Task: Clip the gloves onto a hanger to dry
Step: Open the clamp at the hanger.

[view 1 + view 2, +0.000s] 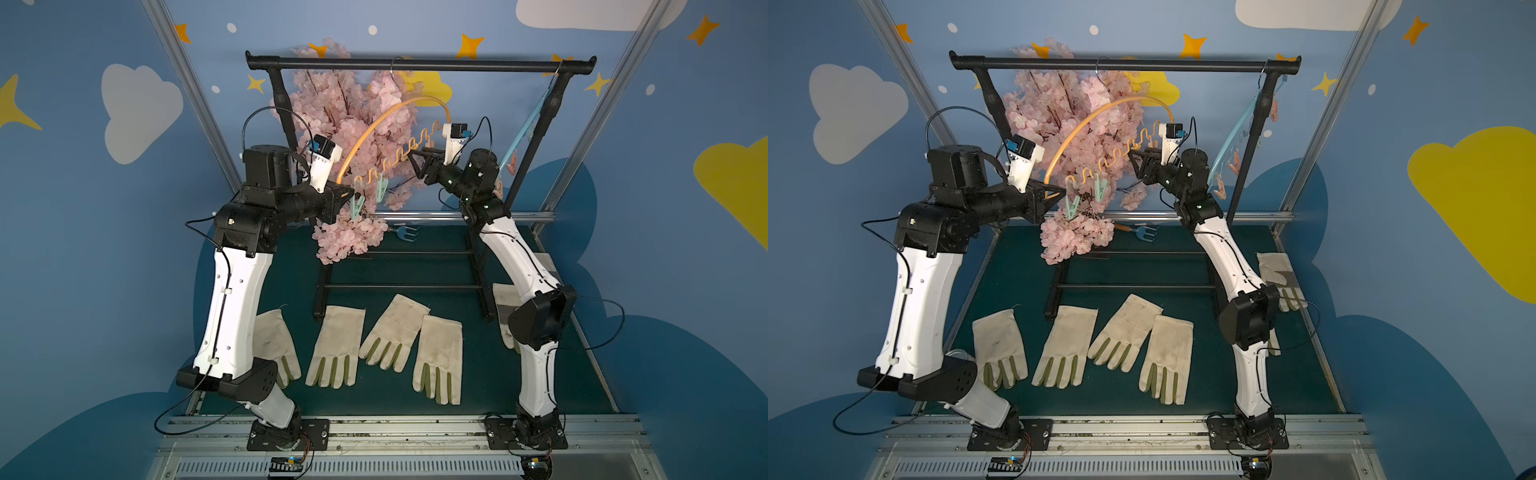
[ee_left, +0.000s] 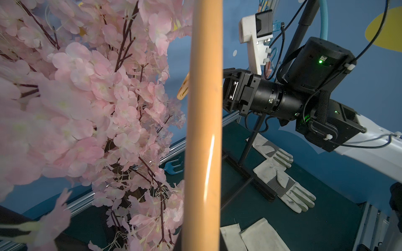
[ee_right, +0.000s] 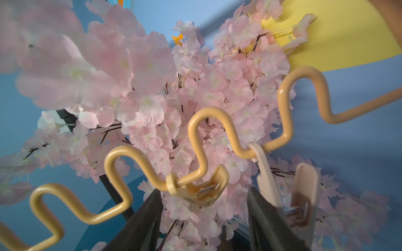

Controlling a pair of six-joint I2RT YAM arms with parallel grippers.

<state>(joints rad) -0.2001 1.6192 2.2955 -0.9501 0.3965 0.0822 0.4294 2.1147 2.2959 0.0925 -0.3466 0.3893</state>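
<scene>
While the left end of the orange hanger [image 1: 386,120] is pinched by the left pincer [image 1: 345,195], a yellow peg [image 3: 195,189] on its wavy rail is straddled by the spread right pincer [image 1: 415,164]. The gloves [image 1: 336,345] are laid flat on the worktop [image 1: 374,399], none clipped. Preparation is judged under way; next, a cuff must be brought up to an opened peg.

1. I count 6 gloves [image 1: 1067,345] on the worktop [image 1: 1204,374].
2. 2 hangers on 1 rack [image 1: 415,64]: 1 orange hanger [image 2: 204,130], 1 blue hanger [image 2: 324,26].
3. On the orange hanger I see 4 pegs: 2 green pegs [image 1: 380,191], 2 pale pegs [image 3: 196,191].
4. 1 blossom branch [image 1: 332,108] and 1 blue fork [image 1: 405,235].
5. My left gripper [image 1: 347,194] and right gripper [image 1: 415,160] make 2.
</scene>
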